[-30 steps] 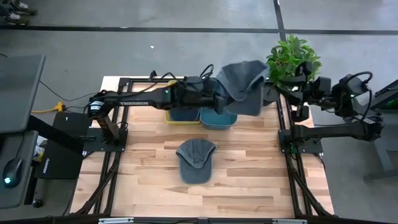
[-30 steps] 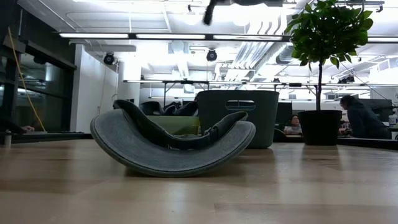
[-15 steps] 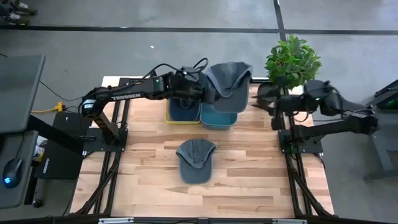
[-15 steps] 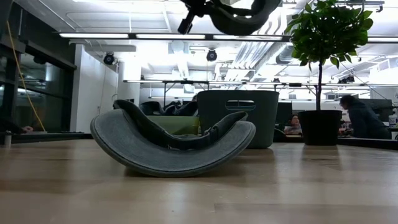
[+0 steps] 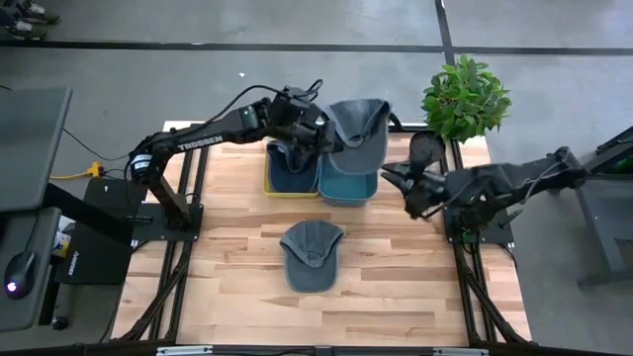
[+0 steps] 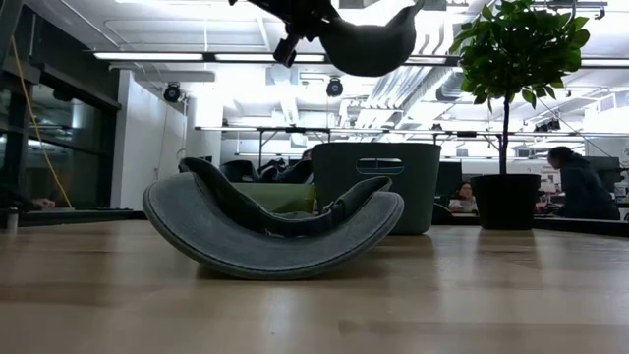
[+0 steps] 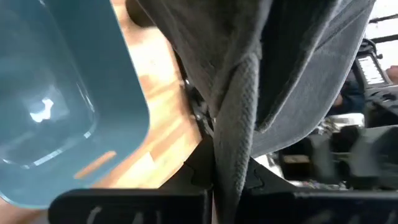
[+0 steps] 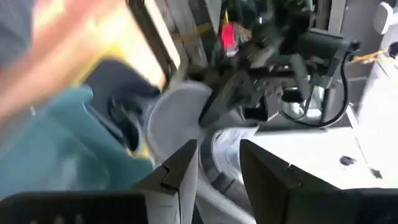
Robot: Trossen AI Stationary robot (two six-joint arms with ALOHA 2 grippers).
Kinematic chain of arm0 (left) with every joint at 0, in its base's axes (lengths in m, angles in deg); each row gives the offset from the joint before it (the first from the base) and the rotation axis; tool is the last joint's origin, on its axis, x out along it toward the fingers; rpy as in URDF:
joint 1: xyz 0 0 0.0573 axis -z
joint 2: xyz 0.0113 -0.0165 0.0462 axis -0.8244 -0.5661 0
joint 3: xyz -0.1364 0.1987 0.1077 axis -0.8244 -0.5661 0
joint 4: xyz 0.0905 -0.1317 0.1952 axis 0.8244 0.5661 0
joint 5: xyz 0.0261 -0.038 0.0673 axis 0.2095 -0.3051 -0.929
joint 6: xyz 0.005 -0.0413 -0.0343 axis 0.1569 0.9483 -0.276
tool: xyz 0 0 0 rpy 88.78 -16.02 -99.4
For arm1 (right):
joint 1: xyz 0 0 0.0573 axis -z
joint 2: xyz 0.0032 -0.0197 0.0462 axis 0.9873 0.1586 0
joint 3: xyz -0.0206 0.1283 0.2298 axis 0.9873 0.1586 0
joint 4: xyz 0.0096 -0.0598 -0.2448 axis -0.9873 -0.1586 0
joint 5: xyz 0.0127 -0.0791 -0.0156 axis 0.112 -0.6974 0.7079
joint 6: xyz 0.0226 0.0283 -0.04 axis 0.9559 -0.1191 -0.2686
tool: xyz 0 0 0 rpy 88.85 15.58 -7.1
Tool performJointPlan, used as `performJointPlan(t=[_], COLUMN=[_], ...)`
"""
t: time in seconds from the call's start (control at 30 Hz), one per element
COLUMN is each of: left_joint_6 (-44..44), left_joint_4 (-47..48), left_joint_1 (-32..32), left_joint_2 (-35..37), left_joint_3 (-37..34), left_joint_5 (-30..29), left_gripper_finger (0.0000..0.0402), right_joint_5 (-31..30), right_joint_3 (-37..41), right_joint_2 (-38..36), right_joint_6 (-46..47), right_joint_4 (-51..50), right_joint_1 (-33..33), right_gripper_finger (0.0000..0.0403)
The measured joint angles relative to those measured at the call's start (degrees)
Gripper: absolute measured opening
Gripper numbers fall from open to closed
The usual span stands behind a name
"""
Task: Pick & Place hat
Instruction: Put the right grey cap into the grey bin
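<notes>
Cloth, plastic and wood on your bench.
Your raised hat [image 5: 354, 133] is soft matt grey cloth with a ribbed woven strap; the second hat [image 5: 311, 253] looks the same. The teal bin [image 5: 348, 186] is smooth, glossy plastic, catching light. Your table [image 5: 396, 277] is pale planked wood with a slight sheen, and the frame [image 5: 174, 259] is matt black metal.

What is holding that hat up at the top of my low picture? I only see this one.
Observer: The left tool, pinched shut on the grey hat.
Operator: What's under it?
Observer: From above, it hangs over the teal bin, which sits next to a yellow bin.
Operator: Where's the other arm?
Observer: The right tool is near the right side of the table, open and empty.
</notes>
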Motion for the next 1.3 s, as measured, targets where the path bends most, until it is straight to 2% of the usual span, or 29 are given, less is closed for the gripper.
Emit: performJointPlan(t=[0.1,0.17,0.3,0.47,0.6,0.77,0.9,1.03,1.17,1.3], left_joint_6=[1.4,2.3,3.0,4.0,4.0,4.0,3.9,3.6,2.8,2.1], left_joint_4=[-0.2,-0.2,-0.1,0.1,0.1,0.1,0.1,0.3,0.5,0.3], left_joint_1=[-0.9,-1.3,-1.9,-1.9,-1.8,-1.4,-1.4,-1.4,-1.4,-1.4], left_joint_2=[0.0,0.0,0.0,0.0,0.0,0.0,0.0,-0.1,-0.1,-0.1], left_joint_3=[0.0,0.0,0.0,0.0,0.0,0.0,0.0,0.0,0.0,0.0], left_joint_5=[4.0,5.3,5.3,5.2,6.4,6.6,6.4,6.2,6.1,6.2], left_gripper_finger=[0.0004,0.0004,0.0004,0.0004,0.0004,0.0004,0.0004,0.0007,0.0006,0.0005], right_joint_5=[-7.7,-10.1,-10.6,-12.4,-14.7,-15.1,-15.3,-16.0,-16.9,-16.8], right_joint_3=[0.0,0.0,0.0,0.0,0.0,0.0,0.0,0.0,0.0,0.0], right_joint_2=[2.9,4.7,7.7,10.0,11.2,12.7,14.2,15.4,15.9,15.9], right_joint_6=[-1.4,-0.6,1.1,5.0,4.7,4.9,6.5,8.4,9.5,9.5], right_joint_4=[0.0,-0.3,-1.7,-1.6,-1.0,-1.0,-1.0,-0.9,-0.9,-0.7], right_joint_1=[-1.9,-2.1,-2.0,-2.0,-2.0,-1.7,-1.0,-0.4,0.0,0.2], right_gripper_finger=[0.0115,0.0116,0.0133,0.0180,0.0216,0.0229,0.0214,0.0180,0.0129,0.0057])
